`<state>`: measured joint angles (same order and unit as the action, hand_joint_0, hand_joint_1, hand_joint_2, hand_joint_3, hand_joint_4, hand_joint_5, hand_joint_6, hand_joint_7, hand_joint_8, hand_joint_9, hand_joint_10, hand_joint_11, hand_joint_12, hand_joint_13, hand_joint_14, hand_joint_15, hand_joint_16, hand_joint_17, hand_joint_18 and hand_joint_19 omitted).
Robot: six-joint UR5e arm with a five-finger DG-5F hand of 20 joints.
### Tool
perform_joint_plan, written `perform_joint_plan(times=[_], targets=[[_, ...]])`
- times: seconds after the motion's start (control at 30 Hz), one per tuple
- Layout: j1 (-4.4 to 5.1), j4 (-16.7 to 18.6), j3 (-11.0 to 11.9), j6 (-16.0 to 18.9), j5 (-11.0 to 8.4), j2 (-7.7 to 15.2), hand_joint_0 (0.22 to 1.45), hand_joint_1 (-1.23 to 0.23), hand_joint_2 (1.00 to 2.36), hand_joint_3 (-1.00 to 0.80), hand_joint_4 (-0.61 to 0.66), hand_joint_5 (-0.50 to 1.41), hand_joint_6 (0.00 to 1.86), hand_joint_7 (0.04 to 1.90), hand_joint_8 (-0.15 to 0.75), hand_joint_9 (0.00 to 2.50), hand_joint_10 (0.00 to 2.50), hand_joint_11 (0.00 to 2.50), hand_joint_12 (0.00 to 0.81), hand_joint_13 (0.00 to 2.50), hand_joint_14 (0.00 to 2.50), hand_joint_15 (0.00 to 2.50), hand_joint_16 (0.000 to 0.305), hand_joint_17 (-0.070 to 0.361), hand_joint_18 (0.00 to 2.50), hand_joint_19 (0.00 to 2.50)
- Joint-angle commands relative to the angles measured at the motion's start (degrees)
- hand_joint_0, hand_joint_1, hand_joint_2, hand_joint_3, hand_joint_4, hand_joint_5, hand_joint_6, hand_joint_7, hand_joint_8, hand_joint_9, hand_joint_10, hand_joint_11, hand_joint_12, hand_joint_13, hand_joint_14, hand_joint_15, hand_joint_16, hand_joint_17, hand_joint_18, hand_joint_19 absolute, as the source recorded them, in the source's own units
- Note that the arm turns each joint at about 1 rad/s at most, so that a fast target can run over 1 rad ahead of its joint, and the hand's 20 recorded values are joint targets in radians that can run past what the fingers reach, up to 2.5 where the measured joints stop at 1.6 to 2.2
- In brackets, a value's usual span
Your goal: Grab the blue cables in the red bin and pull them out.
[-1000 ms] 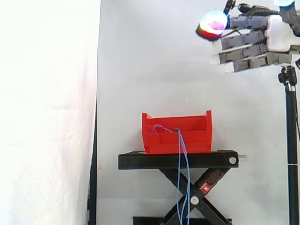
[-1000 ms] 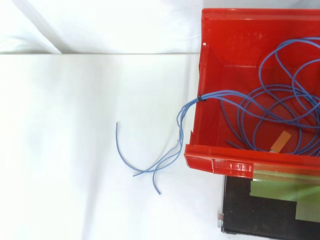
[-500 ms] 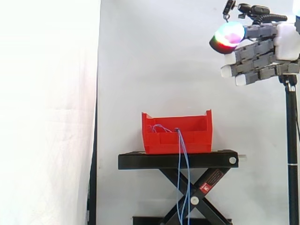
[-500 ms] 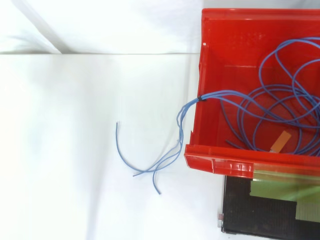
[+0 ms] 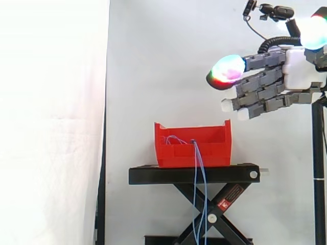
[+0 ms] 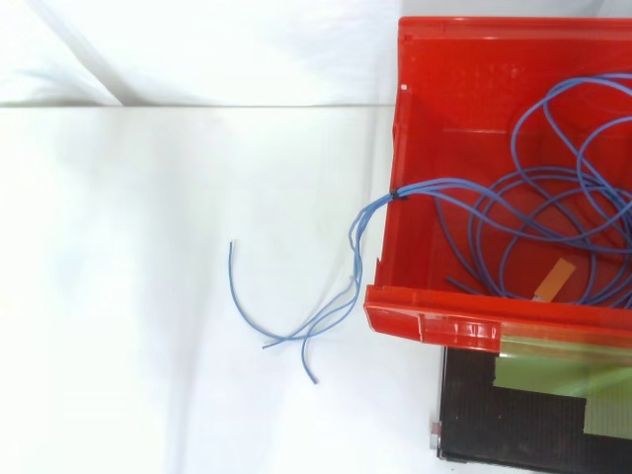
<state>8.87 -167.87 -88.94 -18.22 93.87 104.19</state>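
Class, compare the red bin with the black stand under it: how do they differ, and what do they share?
The red bin is an open-topped box; the black stand is a flat platform on crossed legs. The red bin sits on top and is narrower than the black stand's platform. Blue cables coil inside the red bin but merely hang past the black stand. Both sit level, below the robot hand, untouched by it.

The black stand [image 5: 194, 174] (scissor legs underneath) carries the red bin [image 5: 176, 155] — upright, resting on its flat top.
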Motion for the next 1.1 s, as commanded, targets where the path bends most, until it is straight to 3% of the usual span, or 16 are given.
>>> perform_joint_plan(times=[0.0,0.23,0.77,0.83,1.07], targets=[[0.36,1.22,-0.01,-0.45,-0.18,0.31,0.78,-0.71,1.00,-1.00,0.18,0.32,0.01,0.19,0.224,0.37,0.00,0.17,0.311,0.13,0.01,0.22,0.044,0.100,0.06,0.40],[0.79,2.28,-0.01,-2.47,-1.76,0.84,0.78,-0.71,1.00,-1.00,0.18,0.32,0.01,0.20,0.224,0.37,0.00,0.17,0.311,0.13,0.01,0.21,0.044,0.100,0.06,0.40],[0.97,5.27,0.43,-1.86,-1.14,6.02,0.79,-0.73,1.00,-1.00,0.18,0.34,0.01,0.19,0.233,0.41,0.01,0.18,0.310,0.16,0.01,0.21,0.044,0.099,0.08,0.39],[0.88,5.62,2.10,-2.56,-1.14,7.43,0.79,-0.74,1.00,-1.00,0.17,0.33,0.01,0.19,0.232,0.41,0.01,0.18,0.310,0.16,0.01,0.21,0.044,0.098,0.09,0.40],[0.97,5.18,3.86,-8.01,-1.85,7.52,0.78,-0.76,1.00,-1.00,0.17,0.33,0.01,0.21,0.236,0.42,0.01,0.19,0.310,0.16,0.01,0.21,0.043,0.098,0.10,0.40]])
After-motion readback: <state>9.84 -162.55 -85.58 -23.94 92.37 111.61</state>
